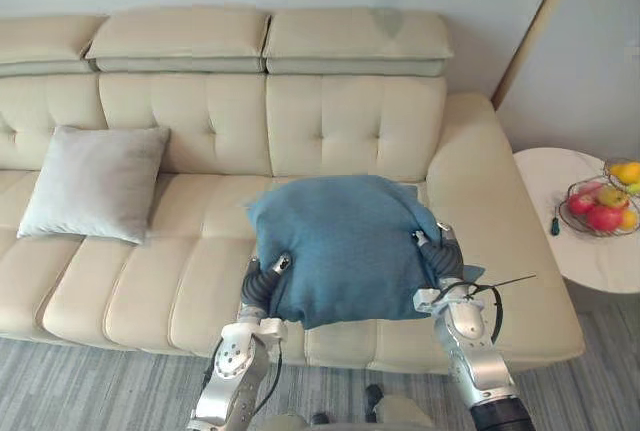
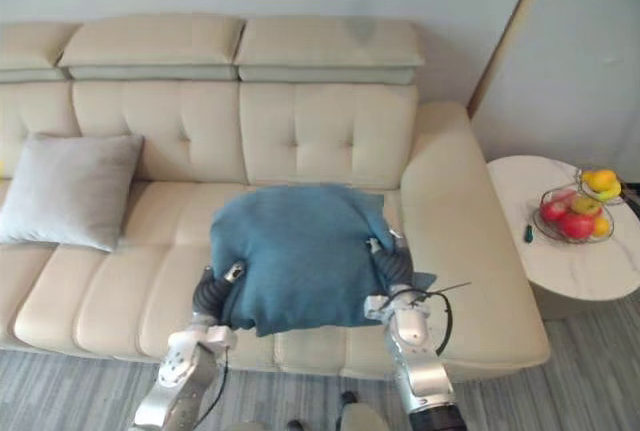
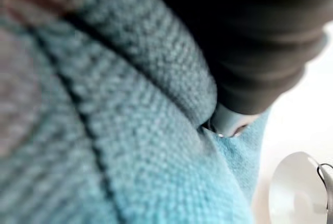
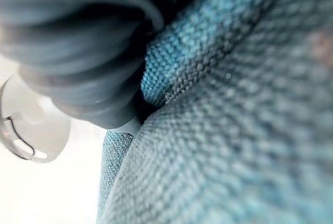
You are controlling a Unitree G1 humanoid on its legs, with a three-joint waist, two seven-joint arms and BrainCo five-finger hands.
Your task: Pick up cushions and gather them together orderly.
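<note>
The blue cushion (image 1: 345,246) is coarse woven cloth, matt and rough. The grey cushion (image 1: 95,181) looks soft and velvety. The sofa (image 1: 340,121) is smooth cream leather with a faint sheen. The side table (image 1: 560,186) has a glossy white top, and the fruit basket (image 1: 600,213) is thin metal wire.

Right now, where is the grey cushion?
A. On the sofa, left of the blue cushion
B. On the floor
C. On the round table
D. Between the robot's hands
A: the grey cushion leans on the backrest of the sofa, well to the left of the blue cushion, which is the one between the left hand and the right hand.
</note>
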